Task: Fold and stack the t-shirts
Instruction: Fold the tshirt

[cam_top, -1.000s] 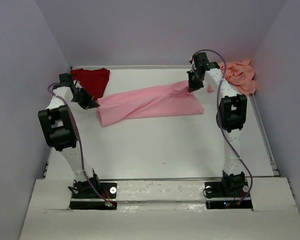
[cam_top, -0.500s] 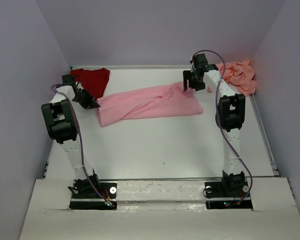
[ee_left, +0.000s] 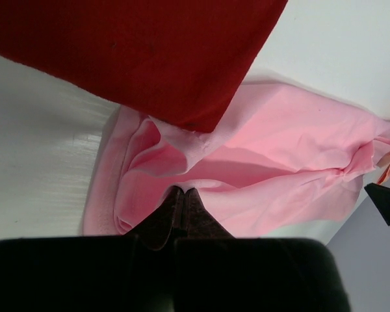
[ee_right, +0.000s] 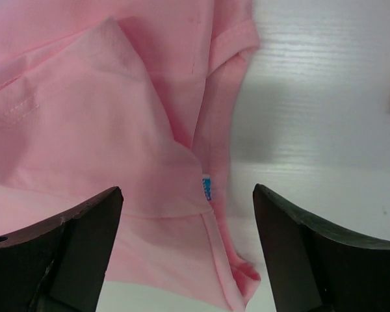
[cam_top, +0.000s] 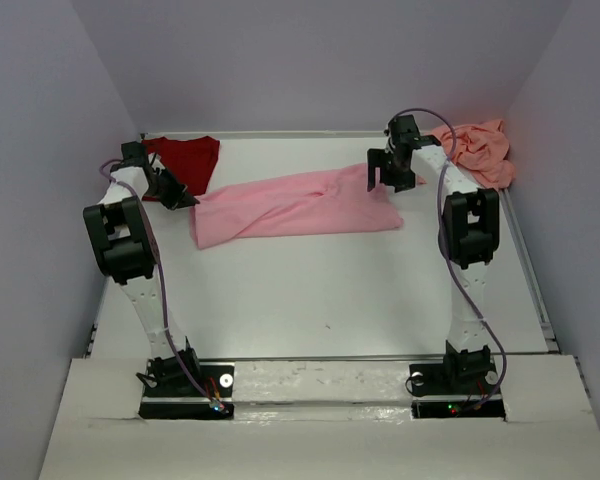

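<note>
The left arm (cam_top: 148, 310) and right arm (cam_top: 468, 300) were alike: slim white links joined by bulky black joint housings, each rising from a flat black base plate (cam_top: 180, 405). A thin purple cable (cam_top: 443, 225) ran loosely along each arm and looped clear of it near the wrist. Small coloured lights showed at the bases. The left gripper (ee_left: 183, 192) had dark, tapering fingers with a finely textured surface, set in a broad black body. The right gripper (ee_right: 188, 205) carried black, wedge-shaped fingers (ee_right: 84, 227) with smooth, flat inner faces.
</note>
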`<state>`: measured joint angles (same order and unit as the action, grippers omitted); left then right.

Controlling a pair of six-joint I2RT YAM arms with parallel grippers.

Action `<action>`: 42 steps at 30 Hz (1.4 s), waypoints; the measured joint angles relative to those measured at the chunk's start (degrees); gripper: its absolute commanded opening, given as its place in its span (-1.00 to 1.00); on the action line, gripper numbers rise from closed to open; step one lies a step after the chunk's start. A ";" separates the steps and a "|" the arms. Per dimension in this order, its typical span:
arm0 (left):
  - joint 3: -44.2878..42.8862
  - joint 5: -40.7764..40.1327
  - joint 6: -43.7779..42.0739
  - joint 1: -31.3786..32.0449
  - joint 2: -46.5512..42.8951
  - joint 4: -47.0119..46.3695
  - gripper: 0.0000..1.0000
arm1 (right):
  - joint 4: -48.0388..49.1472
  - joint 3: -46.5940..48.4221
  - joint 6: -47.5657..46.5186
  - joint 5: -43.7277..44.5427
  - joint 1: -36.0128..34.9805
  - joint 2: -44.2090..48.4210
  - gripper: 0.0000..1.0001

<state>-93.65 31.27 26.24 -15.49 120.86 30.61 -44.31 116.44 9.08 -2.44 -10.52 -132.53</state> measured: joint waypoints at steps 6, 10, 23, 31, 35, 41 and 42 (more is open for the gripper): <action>-1.44 0.26 -0.09 0.02 1.31 0.04 -0.85 | -0.11 -6.10 2.16 -2.16 0.00 7.32 0.73; -3.02 0.52 -0.31 0.02 2.03 0.44 -0.84 | 0.11 -11.69 3.69 -4.98 0.42 11.80 0.73; -7.34 2.99 -0.48 0.02 5.49 0.50 -0.67 | 4.81 -28.65 9.40 -16.31 2.58 19.26 0.70; -7.65 3.28 -0.96 0.02 6.05 0.57 0.98 | 8.96 -32.09 10.38 -18.75 2.58 19.37 0.70; -7.65 2.62 -1.42 0.02 6.01 0.50 0.98 | 10.25 -32.09 10.38 -18.82 2.58 19.37 0.70; -5.79 0.70 -1.77 0.00 2.19 -0.13 0.98 | 10.47 -32.09 10.36 -18.80 2.64 19.47 0.70; -4.83 0.68 -1.77 0.00 0.72 -0.28 0.98 | 10.45 -32.09 10.32 -18.80 2.73 19.52 0.70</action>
<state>-98.48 31.94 24.47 -15.49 121.58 30.33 -33.87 84.36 19.40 -21.23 -7.79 -113.01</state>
